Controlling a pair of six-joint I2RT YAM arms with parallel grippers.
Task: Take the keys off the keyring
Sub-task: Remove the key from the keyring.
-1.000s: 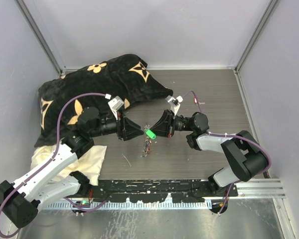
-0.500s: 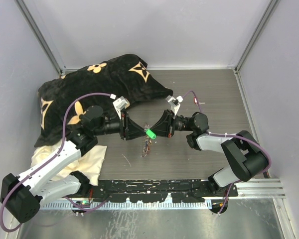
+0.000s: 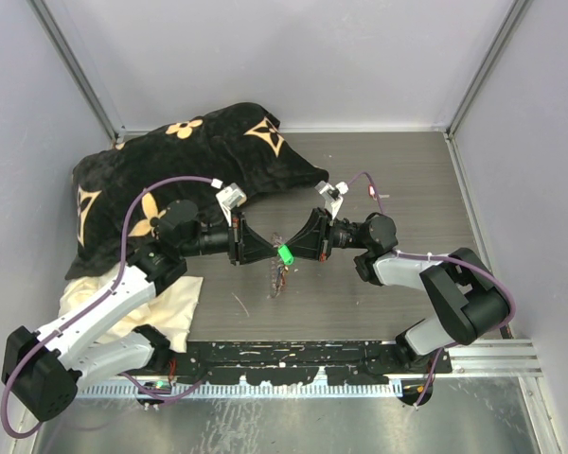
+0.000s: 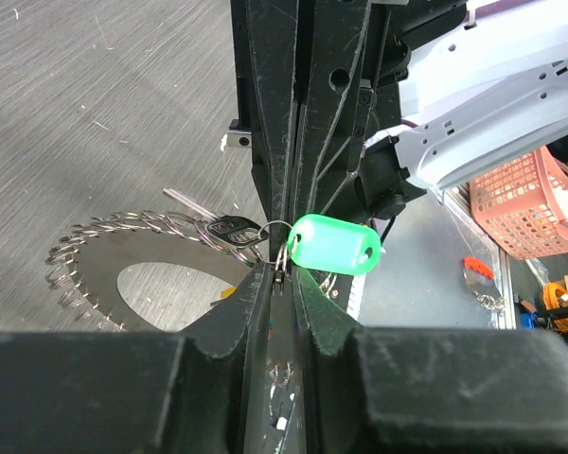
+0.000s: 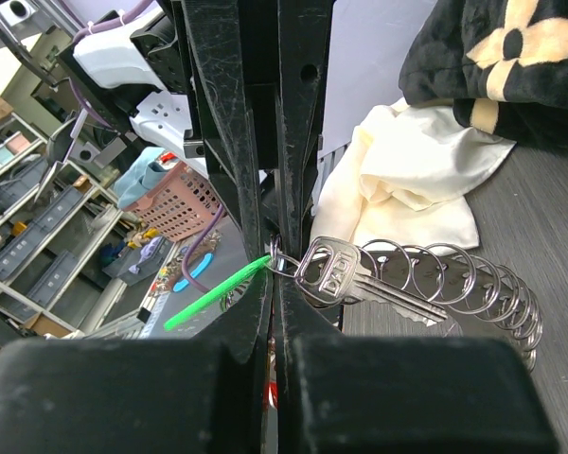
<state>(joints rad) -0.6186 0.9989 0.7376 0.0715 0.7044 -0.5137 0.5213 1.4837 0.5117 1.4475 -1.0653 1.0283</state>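
Observation:
My left gripper point(image 3: 273, 248) and right gripper point(image 3: 292, 248) meet tip to tip above the middle of the table. Both are shut on a small split ring point(image 4: 276, 238). The ring carries a green plastic tag point(image 3: 286, 255), which also shows in the left wrist view point(image 4: 333, 244). A silver key point(image 5: 360, 276) hangs from the ring beside the right fingers point(image 5: 312, 340). The keyring, a silvery wire coil point(image 4: 114, 236), trails from it and shows as a row of loops in the right wrist view point(image 5: 459, 284). More keys point(image 3: 279, 277) dangle under the grippers, too small to tell apart.
A black pillow with tan flowers point(image 3: 189, 161) lies at the back left. A cream cloth point(image 3: 175, 303) lies under the left arm. A black rail point(image 3: 293, 355) runs along the table's near edge. Grey walls enclose the table on three sides.
My left gripper has closed further at the right gripper's tips. The green tag has hardly moved. The right arm has stayed put.

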